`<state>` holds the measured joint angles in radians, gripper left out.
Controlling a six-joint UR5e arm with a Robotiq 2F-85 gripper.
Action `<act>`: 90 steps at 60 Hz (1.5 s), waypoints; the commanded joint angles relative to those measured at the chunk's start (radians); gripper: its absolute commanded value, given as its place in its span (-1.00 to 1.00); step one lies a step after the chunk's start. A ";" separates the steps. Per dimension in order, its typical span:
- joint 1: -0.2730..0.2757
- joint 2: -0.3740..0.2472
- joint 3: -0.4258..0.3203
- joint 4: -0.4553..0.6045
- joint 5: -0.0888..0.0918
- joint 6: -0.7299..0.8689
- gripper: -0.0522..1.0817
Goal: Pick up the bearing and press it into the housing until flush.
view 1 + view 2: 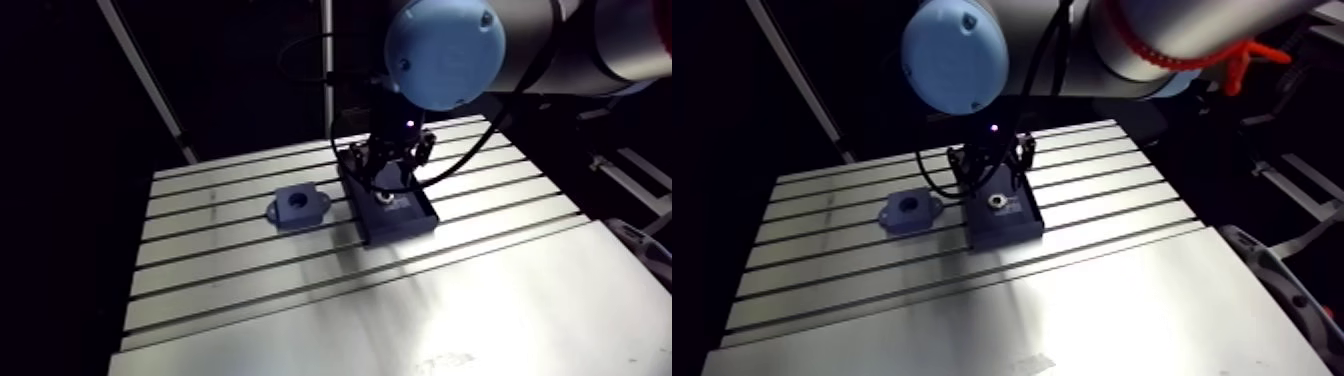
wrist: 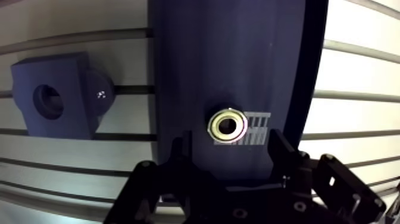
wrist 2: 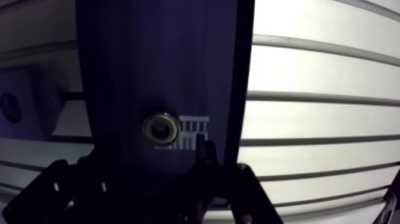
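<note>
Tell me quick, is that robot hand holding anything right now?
Hand: open, holding nothing. The bearing lies free on the dark tray, just ahead of the gap between its fingers.

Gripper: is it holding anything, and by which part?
Nothing. The gripper is open; the bearing lies loose in the tray, just ahead of it.

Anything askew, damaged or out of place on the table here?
Nothing stands out. The bearing lies flat in the dark tray. The housing sits beside the tray on the table, bore up and empty. The open hand hovers over the bearing.
</note>
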<state>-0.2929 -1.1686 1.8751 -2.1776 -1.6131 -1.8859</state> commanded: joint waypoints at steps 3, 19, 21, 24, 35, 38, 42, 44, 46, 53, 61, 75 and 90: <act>0.000 0.010 0.000 -0.021 -0.001 0.000 -0.43; 0.000 0.019 0.000 -0.025 -0.001 0.004 -0.35; 0.000 0.020 0.000 -0.023 -0.003 0.004 -0.35; 0.000 0.021 0.000 -0.024 -0.002 0.004 -0.35; 0.000 0.021 0.000 -0.025 -0.003 0.007 -0.29; 0.000 0.021 0.002 -0.025 -0.003 0.008 -0.29; 0.000 0.021 0.002 -0.025 -0.002 0.008 -0.29; 0.000 0.021 0.003 -0.025 -0.003 0.008 -0.29; 0.000 0.021 0.003 -0.025 -0.003 0.008 -0.27; 0.000 0.021 0.008 -0.025 -0.003 0.008 -0.24; 0.000 0.021 0.009 -0.025 -0.003 0.014 -0.24; 0.001 0.021 0.016 -0.029 -0.002 0.015 -0.20; 0.001 0.021 0.016 -0.029 -0.001 0.015 -0.16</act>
<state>-0.2920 -1.1481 1.8898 -2.2061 -1.6149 -1.8713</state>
